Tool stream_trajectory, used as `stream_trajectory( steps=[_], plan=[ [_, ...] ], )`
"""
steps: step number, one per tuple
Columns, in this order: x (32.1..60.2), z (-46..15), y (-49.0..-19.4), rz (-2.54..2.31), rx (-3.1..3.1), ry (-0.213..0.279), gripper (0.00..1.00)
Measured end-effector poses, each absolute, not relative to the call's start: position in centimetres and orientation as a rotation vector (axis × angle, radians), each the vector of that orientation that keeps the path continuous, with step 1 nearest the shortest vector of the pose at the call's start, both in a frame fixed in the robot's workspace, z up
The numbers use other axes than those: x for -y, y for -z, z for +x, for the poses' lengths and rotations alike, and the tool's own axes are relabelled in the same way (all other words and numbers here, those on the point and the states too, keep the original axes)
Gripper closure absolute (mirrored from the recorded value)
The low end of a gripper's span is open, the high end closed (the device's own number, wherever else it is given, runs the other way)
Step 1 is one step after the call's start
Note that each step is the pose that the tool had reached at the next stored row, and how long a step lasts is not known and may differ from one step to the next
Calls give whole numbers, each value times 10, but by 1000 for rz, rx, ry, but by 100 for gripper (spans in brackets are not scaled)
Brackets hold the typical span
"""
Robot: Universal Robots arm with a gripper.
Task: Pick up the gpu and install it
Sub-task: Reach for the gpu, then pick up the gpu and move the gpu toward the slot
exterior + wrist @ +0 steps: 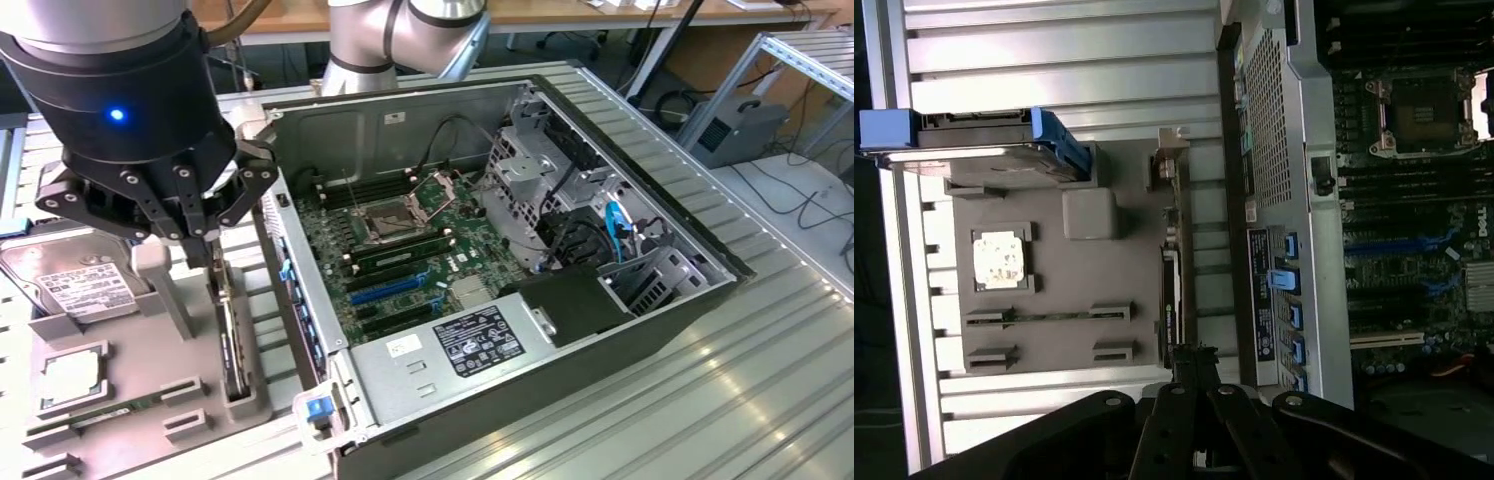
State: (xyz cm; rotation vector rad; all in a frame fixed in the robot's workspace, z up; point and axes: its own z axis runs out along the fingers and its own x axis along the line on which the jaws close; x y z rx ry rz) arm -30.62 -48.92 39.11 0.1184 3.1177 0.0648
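Pincer (207, 250) (1194, 365) is closed, fingertips pressed together, right at the top edge of the gpu (238, 340) (1170, 290). I can't tell whether it is pinching the card. The gpu stands on edge directly beneath, slotted in the grey holder tray (147, 370) (1054, 330). A little further off lies the processor chip (70, 375) (1001, 258), then the hard drive (74, 285) (984, 150). On the other side is the open computer case (400, 365), motherboard (400, 250) (1414, 200) exposed.

Even overhead light; glare streaks the ribbed metal table (747, 400); the computer case (360, 115) interior sits shadowed.
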Motion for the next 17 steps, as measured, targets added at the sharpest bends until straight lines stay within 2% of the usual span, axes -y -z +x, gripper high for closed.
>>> stream_trajectory(
  steps=[17],
  plan=[
    [493,-308,-391,118,-3119,-65,89]
  ],
)
